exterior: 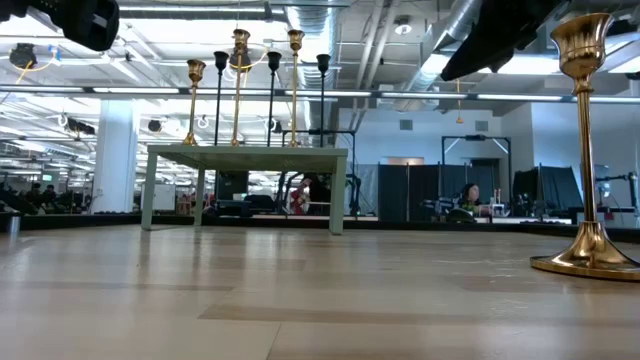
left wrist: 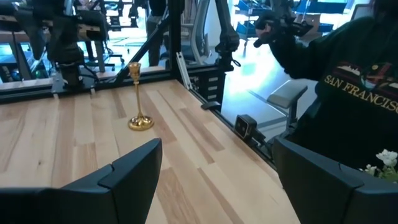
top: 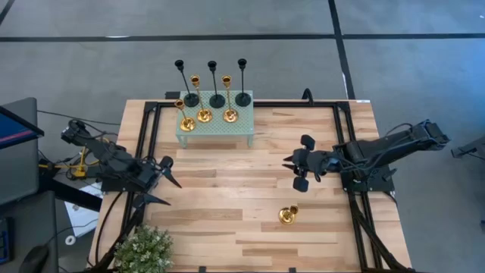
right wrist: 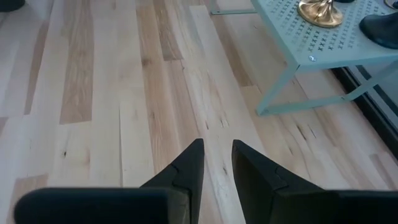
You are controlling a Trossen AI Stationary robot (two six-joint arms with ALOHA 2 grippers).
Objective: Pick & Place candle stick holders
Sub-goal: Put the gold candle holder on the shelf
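Pale wooden planks spread beneath both arms. We see our right gripper hovering over the table's right half, its fingers nearly together with a slim gap, holding nothing. Our left gripper hangs at the left edge with its fingers spread wide, empty. One shiny gold candle stick holder stands alone on the planks, near the right gripper. Six more, three gold and three matte black thin-stemmed holders, stand on the pale green perforated stand at the far edge.

Left gripper agape, right gripper nearly closed
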